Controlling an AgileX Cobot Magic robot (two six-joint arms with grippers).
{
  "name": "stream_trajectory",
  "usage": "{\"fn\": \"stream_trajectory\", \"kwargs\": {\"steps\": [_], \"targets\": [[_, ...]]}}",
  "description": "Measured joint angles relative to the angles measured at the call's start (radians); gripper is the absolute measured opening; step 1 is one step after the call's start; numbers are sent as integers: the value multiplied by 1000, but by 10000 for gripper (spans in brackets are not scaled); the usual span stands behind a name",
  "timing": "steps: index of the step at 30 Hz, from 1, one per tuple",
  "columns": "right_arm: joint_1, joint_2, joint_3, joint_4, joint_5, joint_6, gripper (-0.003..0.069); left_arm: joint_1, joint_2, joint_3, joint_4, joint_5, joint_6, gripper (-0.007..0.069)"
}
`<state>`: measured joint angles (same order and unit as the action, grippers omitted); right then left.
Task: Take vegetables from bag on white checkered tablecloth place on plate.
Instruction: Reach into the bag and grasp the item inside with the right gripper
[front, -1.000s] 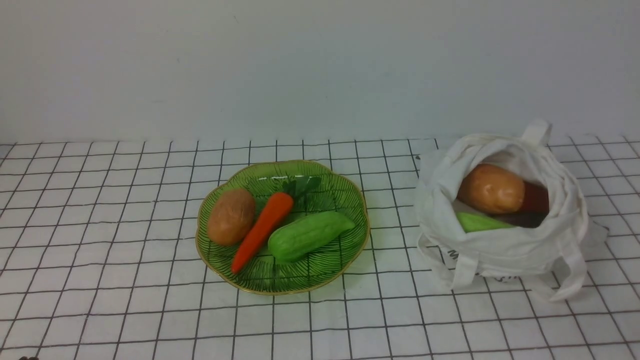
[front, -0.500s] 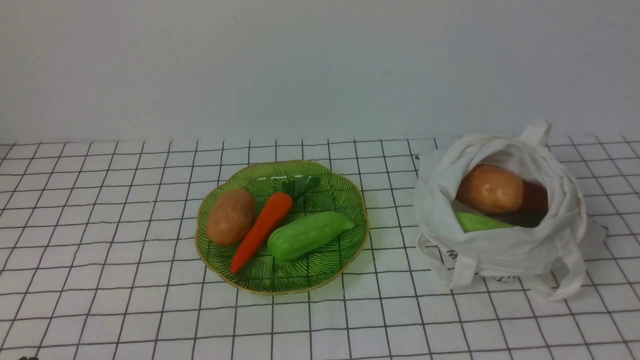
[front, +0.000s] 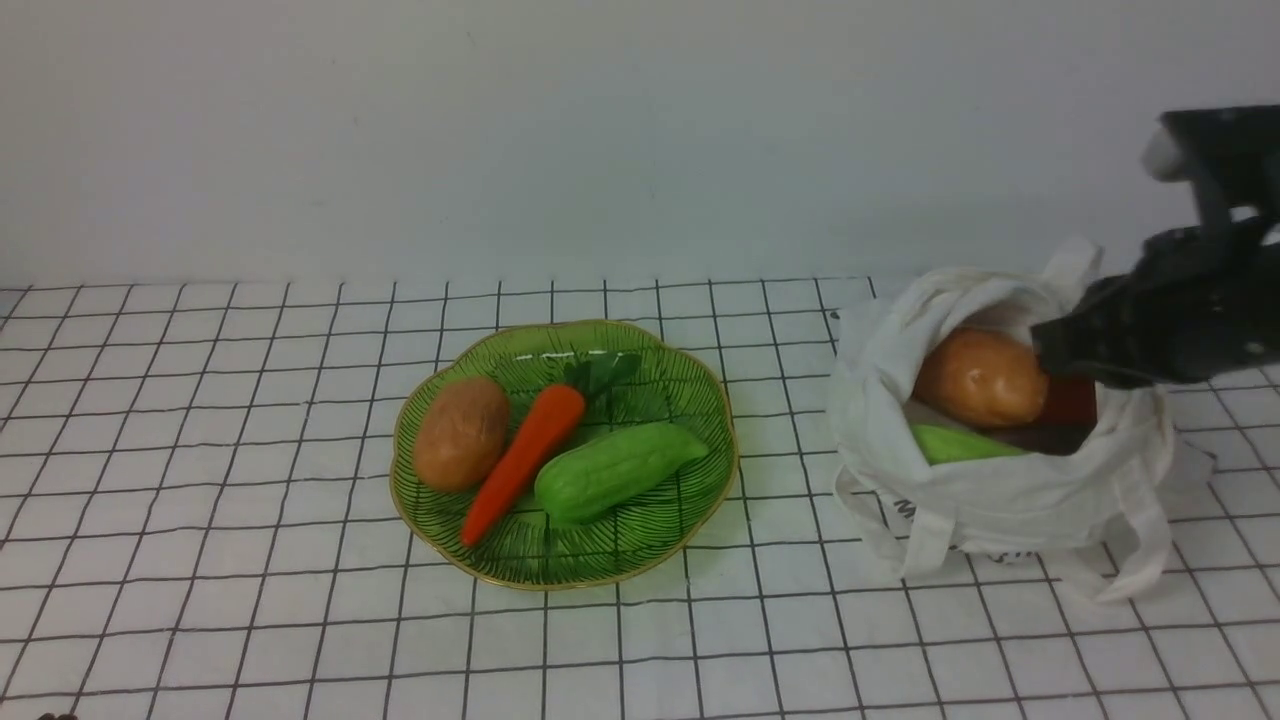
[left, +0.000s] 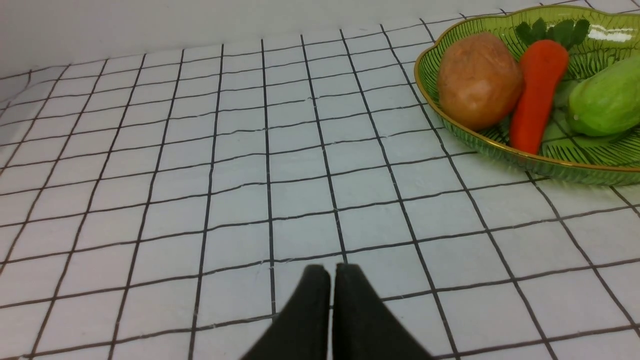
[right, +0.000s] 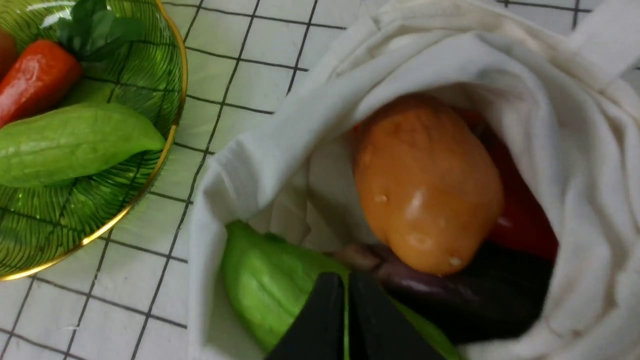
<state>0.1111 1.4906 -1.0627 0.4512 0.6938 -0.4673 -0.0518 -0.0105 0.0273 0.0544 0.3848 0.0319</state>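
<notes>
The white bag (front: 1000, 500) stands open on the right of the white checkered tablecloth (front: 200, 400). It holds a glossy orange-brown potato (front: 980, 380), a pale green gourd (front: 955, 443) and a red pepper (front: 1072, 400). The green plate (front: 735, 450) holds a duller brown potato (front: 462, 432), an orange carrot (front: 525, 460) and a green gourd (front: 615, 470). My right gripper (front: 1045, 350) is shut and empty, just above the bag's far right rim; in its wrist view (right: 346, 280) it points at the glossy potato (right: 425, 185). My left gripper (left: 332, 272) is shut and empty, low over the cloth, left of the plate (left: 550, 165).
A dark purple eggplant (right: 475, 300) lies in the bag under the glossy potato, beside the gourd (right: 270, 285). A pale wall rises behind the table. The bag's strap handles (front: 1150, 540) hang onto the cloth at its front right.
My right arm has come into the front view from the right and now hovers over the bag. The vegetables, plate and bag have not moved.
</notes>
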Motion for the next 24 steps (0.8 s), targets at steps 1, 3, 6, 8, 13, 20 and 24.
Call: {"fn": "stream_trajectory", "kwargs": {"steps": [1, 3, 6, 8, 13, 20, 24], "targets": [[13, 38, -14, -6, -20, -2, 38, 0, 0, 0, 0, 0, 0, -8], [23, 85, -31, -21, -47, -2, 87, 0, 0, 0, 0, 0, 0, -8], [26, 125, -46, -46, -88, -1, 176, 0, 0, 0, 0, 0, 0, -8], [26, 139, -48, -77, -121, 20, 293, 0, 0, 0, 0, 0, 0, -8], [26, 178, -51, -141, -166, 136, 486, 0, 0, 0, 0, 0, 0, -8], [26, 252, -52, -172, -175, 208, 587, 0, 0, 0, 0, 0, 0, -8], [26, 270, -52, -174, -192, 219, 552, 0, 0, 0, 0, 0, 0, -8]]}}
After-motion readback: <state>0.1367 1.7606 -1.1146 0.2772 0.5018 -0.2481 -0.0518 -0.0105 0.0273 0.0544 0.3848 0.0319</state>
